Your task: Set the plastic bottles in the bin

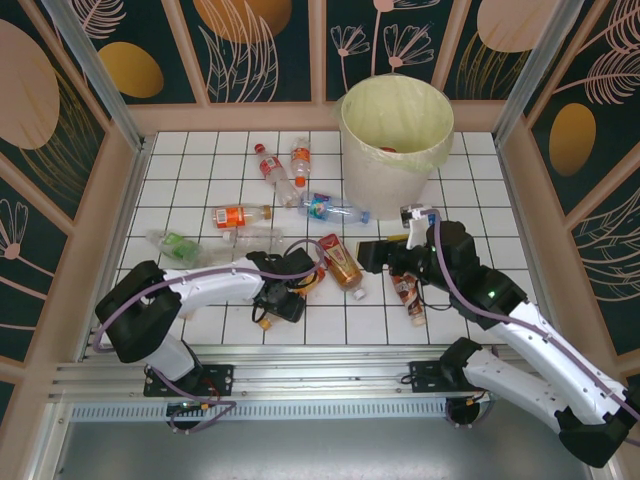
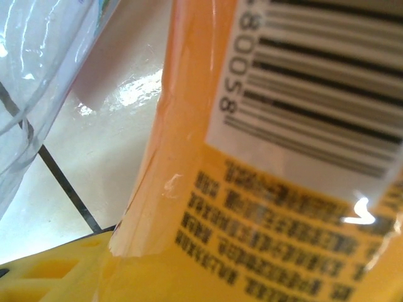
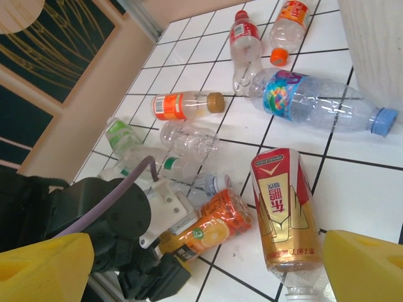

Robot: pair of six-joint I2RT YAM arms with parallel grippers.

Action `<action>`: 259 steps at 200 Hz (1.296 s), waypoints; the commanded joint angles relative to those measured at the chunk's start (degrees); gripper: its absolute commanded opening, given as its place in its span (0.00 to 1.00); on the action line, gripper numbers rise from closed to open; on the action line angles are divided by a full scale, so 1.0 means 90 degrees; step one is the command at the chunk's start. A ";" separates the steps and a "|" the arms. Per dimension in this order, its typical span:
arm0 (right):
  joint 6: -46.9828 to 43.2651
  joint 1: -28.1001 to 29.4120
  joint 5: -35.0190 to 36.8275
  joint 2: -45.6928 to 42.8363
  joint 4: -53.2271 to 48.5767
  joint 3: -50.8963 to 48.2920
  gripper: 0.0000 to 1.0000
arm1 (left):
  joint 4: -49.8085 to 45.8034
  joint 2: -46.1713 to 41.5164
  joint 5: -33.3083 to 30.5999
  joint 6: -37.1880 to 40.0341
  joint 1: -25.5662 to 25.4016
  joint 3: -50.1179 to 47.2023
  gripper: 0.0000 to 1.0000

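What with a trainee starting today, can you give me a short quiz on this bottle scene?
1. True or false: the bin lies tipped on its side.
2. The rainbow-labelled bottle beside the bin has which cap colour? A red, B blue, C orange.
3. Are the fingers of the right gripper open or shut?
Key: 1 false; 2 B; 3 open.

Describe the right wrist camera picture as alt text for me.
The left gripper has an orange-labelled bottle in its jaws on the white tiled table, beside a red-and-gold bottle lying ahead of the open right gripper. More plastic bottles lie scattered beyond, the bin at top right.
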 commanded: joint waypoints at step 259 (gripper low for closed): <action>0.1797 -0.0252 -0.1059 0.1707 0.3294 -0.0490 0.90 | 0.2854 -0.1732 0.2277 -0.1378 -0.0025 0.0468 0.66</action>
